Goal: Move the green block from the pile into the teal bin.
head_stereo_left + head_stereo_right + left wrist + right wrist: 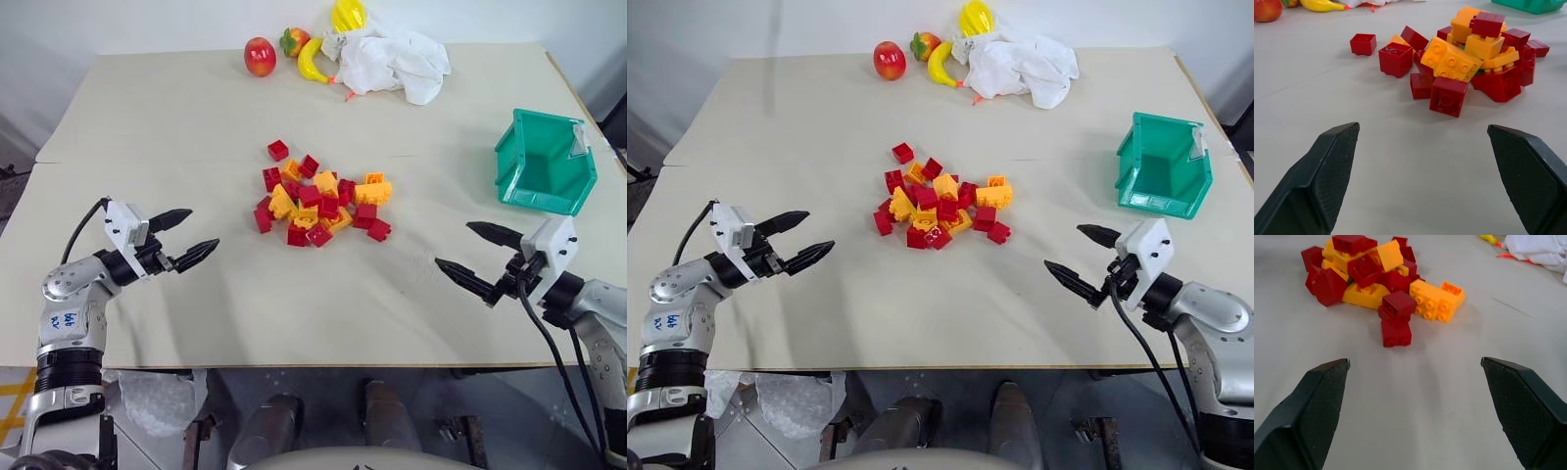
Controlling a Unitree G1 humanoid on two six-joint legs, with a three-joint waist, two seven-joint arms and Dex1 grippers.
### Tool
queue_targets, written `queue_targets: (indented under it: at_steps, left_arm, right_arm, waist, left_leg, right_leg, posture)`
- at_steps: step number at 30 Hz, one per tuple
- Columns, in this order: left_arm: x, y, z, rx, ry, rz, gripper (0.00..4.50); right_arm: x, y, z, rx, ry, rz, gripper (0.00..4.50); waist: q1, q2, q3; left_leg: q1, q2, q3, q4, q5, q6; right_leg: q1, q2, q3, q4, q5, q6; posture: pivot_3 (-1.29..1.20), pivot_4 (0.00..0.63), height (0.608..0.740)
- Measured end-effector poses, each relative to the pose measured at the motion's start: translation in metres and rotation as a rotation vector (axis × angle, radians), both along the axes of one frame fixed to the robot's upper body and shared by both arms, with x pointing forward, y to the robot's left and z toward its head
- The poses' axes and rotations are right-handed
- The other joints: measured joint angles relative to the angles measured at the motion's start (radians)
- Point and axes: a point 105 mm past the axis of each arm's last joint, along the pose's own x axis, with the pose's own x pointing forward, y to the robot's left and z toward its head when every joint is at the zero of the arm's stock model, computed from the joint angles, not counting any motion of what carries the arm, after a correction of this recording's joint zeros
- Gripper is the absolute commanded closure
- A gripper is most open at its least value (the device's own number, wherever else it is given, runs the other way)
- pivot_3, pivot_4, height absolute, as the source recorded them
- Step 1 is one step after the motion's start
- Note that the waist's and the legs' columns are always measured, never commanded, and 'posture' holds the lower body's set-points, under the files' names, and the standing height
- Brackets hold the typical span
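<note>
My left gripper (203, 228) and right gripper (454, 245) are both spread wide and hold nothing. Each hovers low over the table (176, 127), pointing inward at the pile (321, 206) from opposite sides, about equally near it. The green block is buried in the pile. A thin dark-green sliver (1478, 72) seems to show under yellow-orange bricks on the left gripper's side, too hidden to judge its long axis. The teal bin (534, 186) sits beyond the pile's right side, nearer my right gripper. I judge bricks must be cleared first.
</note>
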Motion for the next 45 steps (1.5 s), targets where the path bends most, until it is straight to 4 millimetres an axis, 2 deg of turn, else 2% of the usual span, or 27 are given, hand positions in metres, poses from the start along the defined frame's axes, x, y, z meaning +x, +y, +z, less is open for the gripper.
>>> queue_targets:
  at_steps: [5,11,17,22,26,29,31,37,40,45]
  left_arm:
    - [0.004,0.000,0.006,-0.003,-0.003,-0.010,0.04]
    - [0.005,0.001,0.003,-0.009,0.025,0.003,0.04]
    - [0.006,-0.010,0.000,0.013,0.044,-0.035,0.04]
    - [0.006,-0.015,0.007,-0.020,0.032,-0.062,0.04]
    - [0.005,-0.019,0.011,-0.018,0.010,-0.076,0.04]
    - [0.002,-0.022,0.014,-0.014,-0.010,-0.104,0.00]
    - [0.001,-0.022,0.012,-0.011,-0.009,-0.108,0.00]
    - [-0.010,-0.027,0.016,-0.034,-0.055,-0.225,0.00]
    - [-0.018,-0.034,0.016,-0.052,-0.081,-0.318,0.00]
    - [-0.023,-0.037,0.012,-0.036,-0.106,-0.400,0.00]
  right_arm:
    - [-0.001,0.003,0.004,-0.004,-0.017,-0.001,0.00]
    - [-0.004,0.014,0.011,-0.011,-0.040,0.013,0.00]
    - [-0.007,0.050,0.025,-0.002,-0.061,0.082,0.00]
    - [-0.013,0.068,0.022,-0.001,-0.032,0.143,0.00]
    - [-0.010,0.079,0.025,-0.013,-0.023,0.163,0.00]
    - [-0.004,0.087,0.028,-0.003,0.030,0.157,0.63]
    - [-0.004,0.098,0.030,0.011,0.057,0.183,1.31]
    - [-0.001,0.158,0.040,0.075,0.072,0.297,3.39]
    - [0.015,0.184,0.039,0.094,0.096,0.304,4.43]
    - [0.048,0.235,0.031,0.091,0.129,0.271,4.47]
  waist:
    - [-0.002,0.000,0.000]
    - [-0.001,0.000,0.000]
    - [-0.001,0.000,0.000]
    - [0.000,0.000,0.000]
    - [-0.004,0.000,0.000]
    - [-0.004,0.000,0.000]
    - [-0.003,0.000,0.000]
    - [-0.009,-0.001,0.000]
    - [-0.017,-0.001,0.000]
    - [-0.038,-0.001,0.000]
  left_leg:
    - [0.000,0.000,0.000,0.000,0.000,0.000]
    - [0.000,0.000,0.000,0.000,0.000,0.000]
    - [0.000,0.001,0.001,0.001,0.000,0.000]
    - [0.000,0.001,0.001,0.001,0.000,0.000]
    - [0.000,0.001,0.002,0.001,0.000,0.000]
    - [0.000,0.002,0.002,0.001,-0.001,0.000]
    - [0.000,0.003,0.002,0.001,-0.001,-0.001]
    - [0.000,0.005,0.002,0.001,-0.002,-0.002]
    - [0.000,0.005,0.003,0.002,-0.001,-0.002]
    - [0.000,0.006,0.002,0.002,-0.001,-0.003]
  right_leg:
    - [0.000,0.000,0.000,0.000,0.000,0.000]
    - [0.000,0.000,0.001,0.000,0.000,0.000]
    - [-0.001,0.000,0.001,0.001,0.000,0.000]
    - [-0.001,0.001,0.001,0.000,0.000,0.000]
    - [-0.001,0.001,0.002,0.001,0.000,-0.001]
    - [-0.001,0.002,0.002,0.001,0.001,-0.001]
    - [-0.001,0.002,0.002,0.001,0.001,-0.001]
    - [-0.002,0.004,0.001,0.000,0.002,-0.003]
    - [-0.002,0.004,0.001,0.001,0.002,-0.004]
    - [-0.004,0.005,0.001,0.003,0.002,-0.005]
  posture:
    - [0.00,0.150,0.740]
    - [0.00,0.150,0.740]
    - [0.00,0.150,0.740]
    - [0.00,0.150,0.740]
    - [0.00,0.150,0.740]
    - [0.00,0.150,0.740]
    - [0.00,0.150,0.740]
    - [0.00,0.150,0.740]
    - [0.00,0.150,0.740]
    - [0.00,0.150,0.740]
